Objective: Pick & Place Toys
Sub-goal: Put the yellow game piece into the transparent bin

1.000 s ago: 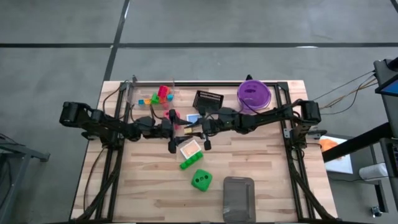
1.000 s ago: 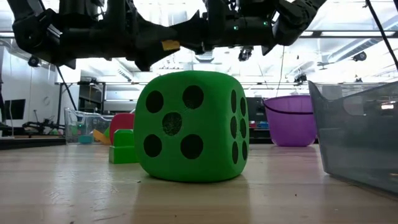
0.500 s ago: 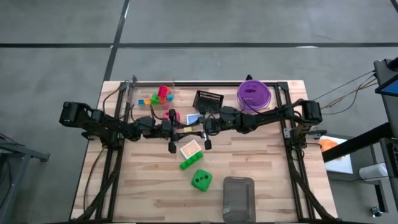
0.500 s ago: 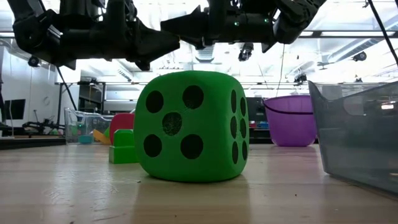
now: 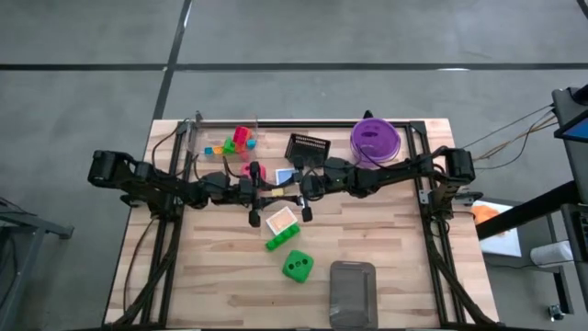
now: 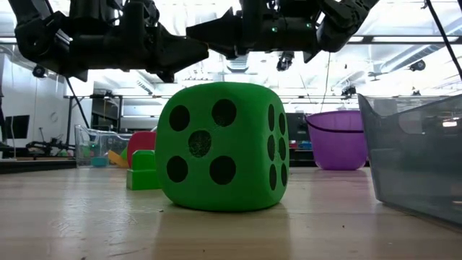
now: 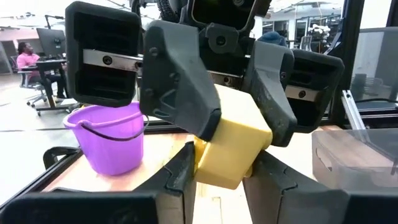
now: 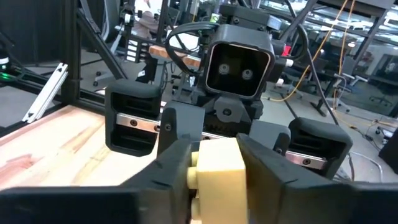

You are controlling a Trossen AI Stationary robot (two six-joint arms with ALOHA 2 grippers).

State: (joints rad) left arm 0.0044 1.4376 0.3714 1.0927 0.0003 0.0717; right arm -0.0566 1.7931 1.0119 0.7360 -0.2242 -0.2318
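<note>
Yellow brick (image 7: 231, 144) sits mid-air between the two grippers, which meet nose to nose above the table's middle: a handover in progress, by the look of it. Left gripper (image 7: 219, 177) has its fingers narrowed onto the brick's near end; right gripper (image 8: 214, 163) also has its fingers pressed against the brick's flanks, so both arms appear to hold it at once. Main risk: if one arm pulls back before the other lets go, the brick gets wrenched, twists in the pads, or pops free. The brick looks tilted in the left wrist view, so the left hold may be on a corner rather than flat faces; that would slip easily once the right fingers part. A drop would land just below the grippers, near the picture card (image 5: 282, 219) and green brick (image 5: 278, 241), possibly knocking them or bouncing toward the green die (image 5: 296, 266). Black mesh basket (image 5: 308, 148) and purple bowl (image 5: 374, 139) lie beyond the right gripper, clear of the fall.
</note>
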